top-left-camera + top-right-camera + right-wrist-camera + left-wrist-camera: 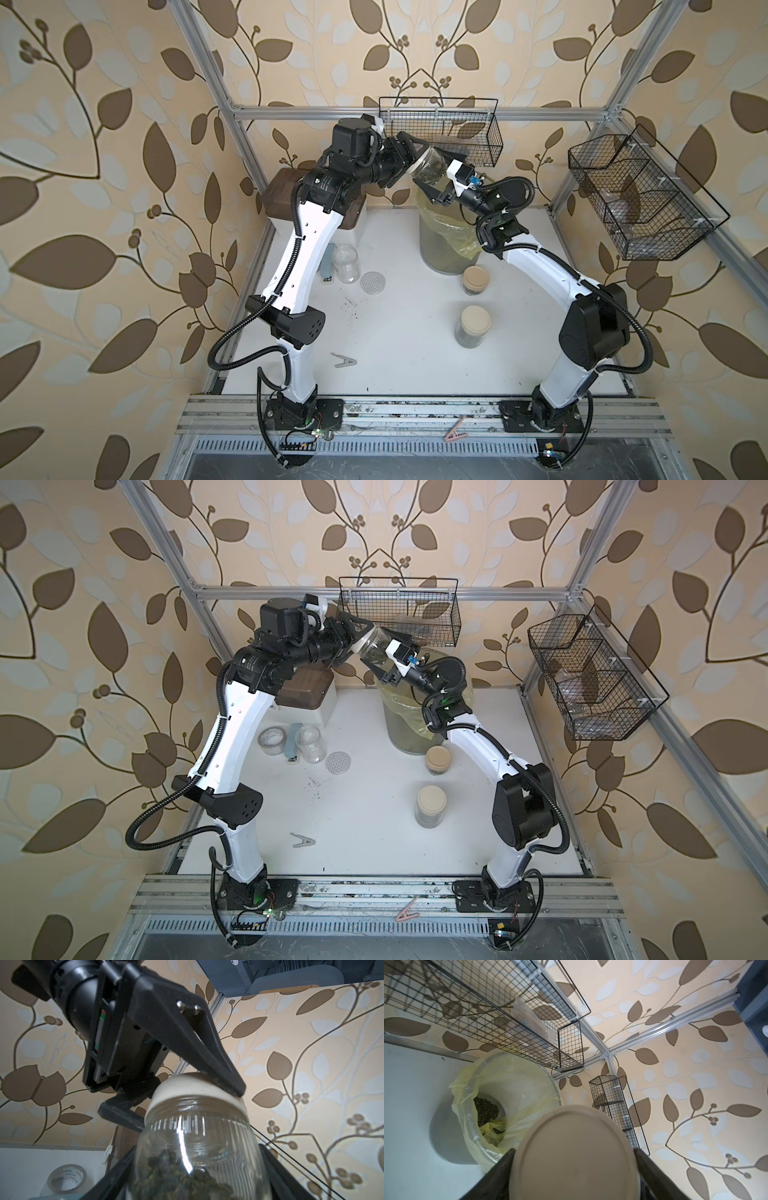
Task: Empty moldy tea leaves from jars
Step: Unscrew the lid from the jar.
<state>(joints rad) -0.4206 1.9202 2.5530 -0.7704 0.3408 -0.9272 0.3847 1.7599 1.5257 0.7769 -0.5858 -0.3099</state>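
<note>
Above the bin, both grippers hold one clear glass jar, tilted. My left gripper is shut on its flat beige lid. My right gripper is shut on the ribbed glass body. Dark moldy tea leaves sit inside the held jar. More leaves lie in the bin's yellow liner. Two beige-lidded jars stand on the table, right of centre. An open empty jar stands at the left beside a dotted lid.
The grey bin stands at the back. A wire basket hangs just behind the held jar, another basket on the right wall. A tape roll, a brown-topped box and a grey clip are at the left.
</note>
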